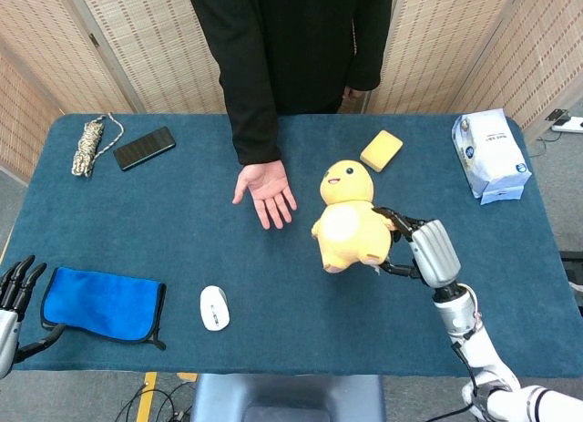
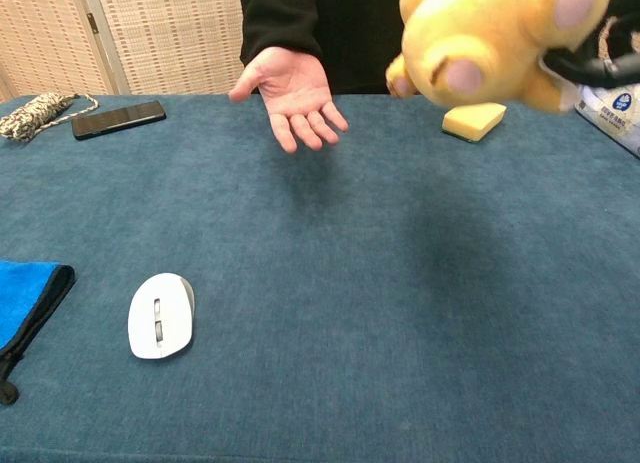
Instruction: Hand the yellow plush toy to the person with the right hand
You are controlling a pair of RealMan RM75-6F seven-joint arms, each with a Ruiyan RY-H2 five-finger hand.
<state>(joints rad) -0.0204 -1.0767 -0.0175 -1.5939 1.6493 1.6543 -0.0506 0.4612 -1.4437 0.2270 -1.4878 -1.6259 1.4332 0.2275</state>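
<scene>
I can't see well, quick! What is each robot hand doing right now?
Right hand: holding the yellow plush toy up off the table.
Left hand: open, holding nothing, at the table's edge.

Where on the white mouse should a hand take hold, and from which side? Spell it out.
Take the white mouse across its two long flanks, coming straight down from above. It lies flat on the table, domed back up, with its length running toward and away from the robot, so the sides are the narrow span fingers can likely close on. Bare cloth on both flanks leaves room for fingers.
</scene>
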